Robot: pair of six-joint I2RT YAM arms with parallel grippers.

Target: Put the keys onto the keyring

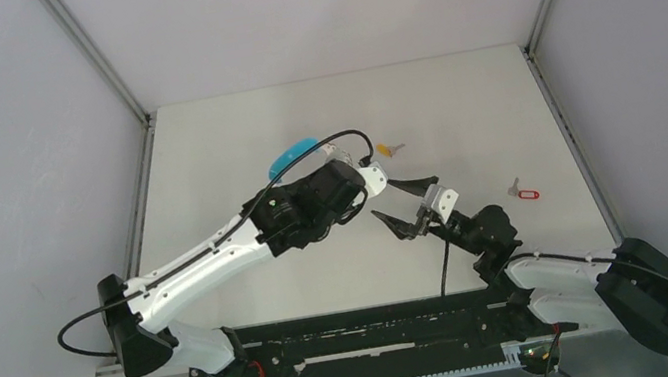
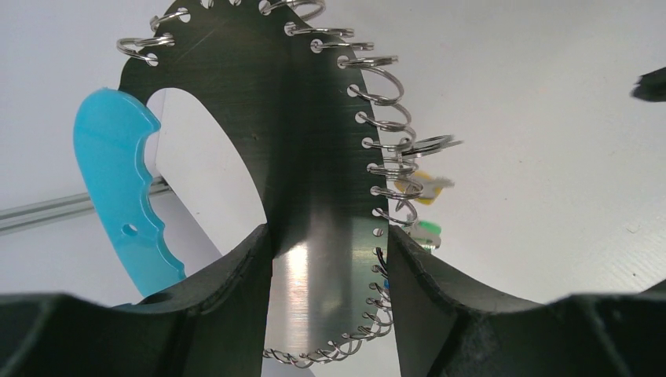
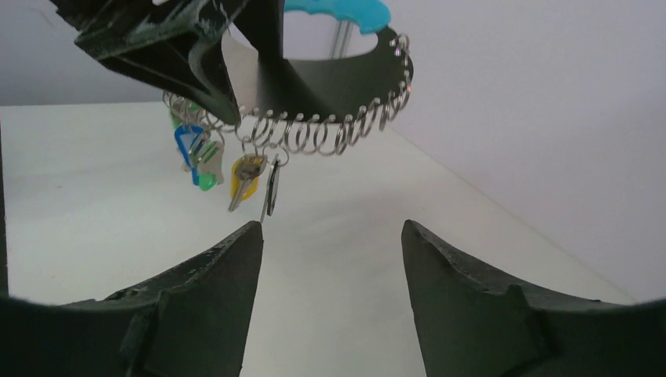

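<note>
Between the fingers of the left claw point(image 2: 328, 243) the keyring point(image 2: 314, 133) is being pinched tight — its cyan handle point(image 2: 118, 181) to their left. Facing it, the right claw point(image 3: 330, 236) is gaping wide and holding nothing, just below the ring's hanging keys point(image 3: 243, 177). Past its tips an orange-tagged key point(image 1: 390, 149) is lying on the counter point(image 1: 230, 134) — a red-tagged key point(image 1: 523, 190) is lying back to its right.

Your desk point(image 1: 232, 144) is a plain off-white surface, closed in by pale walls point(image 1: 10, 149) on three sides. Two small things lie flat on it, well apart: the orange-yellow-tagged key point(image 1: 391, 149) near the middle, and the red-tagged key point(image 1: 524, 191) off toward the right edge.
</note>
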